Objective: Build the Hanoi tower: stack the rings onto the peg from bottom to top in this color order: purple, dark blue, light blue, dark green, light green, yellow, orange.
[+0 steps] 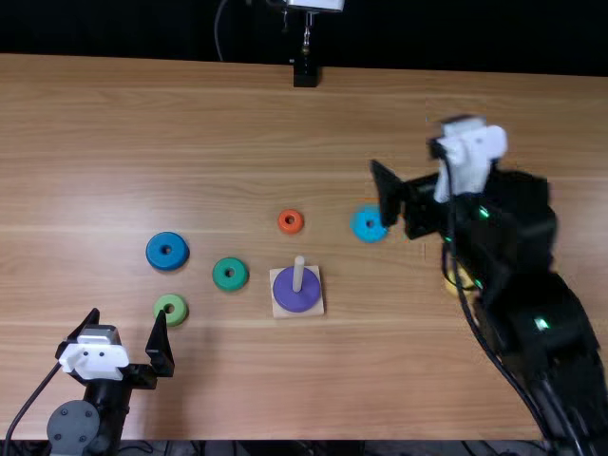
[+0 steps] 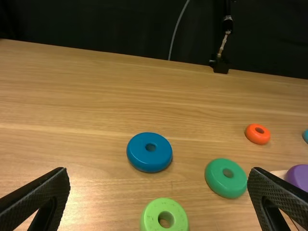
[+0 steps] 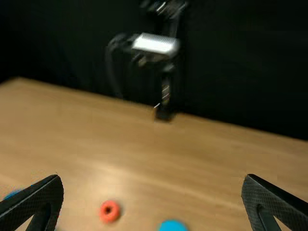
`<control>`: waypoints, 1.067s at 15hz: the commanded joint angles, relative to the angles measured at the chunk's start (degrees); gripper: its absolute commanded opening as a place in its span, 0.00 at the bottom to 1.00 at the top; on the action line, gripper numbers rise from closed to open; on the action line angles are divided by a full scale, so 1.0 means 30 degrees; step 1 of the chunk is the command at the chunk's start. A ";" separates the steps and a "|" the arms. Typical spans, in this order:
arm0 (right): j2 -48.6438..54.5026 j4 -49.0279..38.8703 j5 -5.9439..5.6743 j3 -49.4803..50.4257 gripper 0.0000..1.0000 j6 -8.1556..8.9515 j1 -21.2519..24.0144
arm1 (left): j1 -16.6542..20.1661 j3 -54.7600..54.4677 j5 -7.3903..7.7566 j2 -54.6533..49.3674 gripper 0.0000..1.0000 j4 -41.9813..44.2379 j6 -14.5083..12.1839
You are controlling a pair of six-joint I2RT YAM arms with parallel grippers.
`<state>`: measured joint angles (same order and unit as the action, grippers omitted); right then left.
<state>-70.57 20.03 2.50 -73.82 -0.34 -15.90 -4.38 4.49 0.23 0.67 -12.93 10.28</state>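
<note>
Circling pale peg (image 1: 298, 274): glossy purple ring (image 1: 296, 300) | left gripper (image 1: 128, 313): jaws apart | right gripper (image 1: 427, 195): jaws apart

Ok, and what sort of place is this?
Most likely a robotics lab or test station: a left arm and a right arm, both black and mechanical, work over a wooden table, with a plain black backdrop behind it.

Ring (image 1: 288, 296) around peg (image 1: 298, 274) on base (image 1: 315, 310)
</note>
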 commanded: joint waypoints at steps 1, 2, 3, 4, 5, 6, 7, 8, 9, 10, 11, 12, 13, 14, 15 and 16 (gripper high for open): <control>0.1930 -0.1418 -0.0026 0.2723 1.00 -0.0028 0.0818 | 0.0172 -0.0970 0.0064 -0.0222 1.00 -0.0331 -0.0194; 0.3981 -0.2754 -0.0026 0.4685 1.00 -0.0098 0.1316 | 0.0172 -0.0970 0.0064 -0.0222 1.00 -0.0296 -0.0194; 0.6061 -0.3457 0.0010 0.6355 1.00 -0.0098 0.1931 | 0.0172 -0.0970 0.0064 -0.0222 1.00 -0.0331 -0.0194; 0.8024 -0.3668 0.0010 0.8230 1.00 0.0078 0.2664 | 0.0172 -0.0970 0.0064 -0.0222 1.00 -0.0296 -0.0194; 0.9518 -0.3739 0.0010 1.0193 1.00 0.0078 0.3396 | 0.0172 -0.0970 0.0064 -0.0222 1.00 -0.0331 -0.0194; 1.0953 -0.3739 -0.0026 1.2039 1.00 0.0113 0.3982 | 0.0172 -0.0970 0.0064 -0.0222 1.00 -0.0331 -0.0194; 1.2506 -0.3739 -0.0061 1.4031 1.00 0.0148 0.4451 | 0.0172 -0.0970 0.0064 -0.0222 1.00 -0.0331 -0.0194; 1.4205 -0.3879 -0.0061 1.5935 1.00 0.0148 0.4949 | 0.0172 -0.0970 0.0064 -0.0222 1.00 -0.0331 -0.0194; 1.5729 -0.4371 -0.0061 1.7605 1.00 0.0148 0.5388 | 0.0172 -0.0970 0.0064 -0.0222 1.00 -0.0296 -0.0194; 1.7194 -0.5110 -0.0096 1.9187 1.00 0.0148 0.5710 | 0.0172 -0.0970 0.0064 -0.0222 1.00 -0.0331 -0.0194; 1.8483 -0.5953 -0.0096 2.0740 1.00 0.0113 0.5769 | 0.0201 -0.0970 0.0064 -0.0222 1.00 -0.0296 -0.0194; 1.9508 -0.6270 -0.0131 2.1736 1.00 0.0113 0.5769 | 0.0172 -0.0970 0.0064 -0.0222 1.00 -0.0331 -0.0194; 2.0475 -0.6270 -0.0272 2.2527 1.00 0.0078 0.5769 | 0.0172 -0.0970 0.0064 -0.0222 1.00 -0.0331 -0.0194; 2.1383 -0.6235 -0.0553 2.3142 1.00 0.0078 0.5769 | 0.0172 -0.0970 0.0064 -0.0222 1.00 -0.0331 -0.0194; 2.2115 -0.6129 -0.0764 2.3523 1.00 0.0043 0.5740 | 0.0172 -0.0970 0.0064 -0.0222 1.00 -0.0331 -0.0194; 2.2643 -0.6164 -0.0799 2.3933 1.00 0.0043 0.5769 | 0.0172 -0.0970 0.0064 -0.0222 1.00 -0.0331 -0.0194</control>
<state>-3.64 1.87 1.34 -2.94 -0.14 0.91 -4.40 4.47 0.25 0.67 -12.93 10.31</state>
